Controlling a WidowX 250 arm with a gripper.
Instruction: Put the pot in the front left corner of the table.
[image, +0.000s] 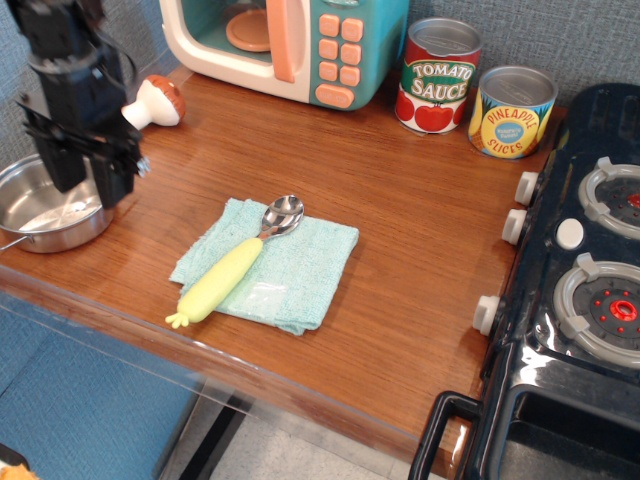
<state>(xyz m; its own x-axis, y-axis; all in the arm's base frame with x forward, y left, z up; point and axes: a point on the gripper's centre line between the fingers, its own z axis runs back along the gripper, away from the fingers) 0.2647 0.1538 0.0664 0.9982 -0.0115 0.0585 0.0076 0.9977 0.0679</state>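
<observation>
— Steel pot (45, 212) sits on the wooden table (420, 260) at its front left corner, upright, one wire loop handle poking toward the front edge. Agree?

— We agree. Gripper (95, 185) hangs over the pot's right rim. The pot lies just left of it and slightly below.

— Jaws?

— Open. The fingers are dark against the arm body and face away from us. No sign that they clamp the rim.

— Axis?

— The pot is round, so no long axis. The handles look to run roughly front left to back right.

— Only one arm, so nearness is moot. We judge placement as good as done. The next move is likely a lift straight up, clear of the right rim. Risk is snagging that rim and dragging the pot.

— Noted. Cloth (268, 263) with spoon (238, 261) lies well apart to the right.
</observation>
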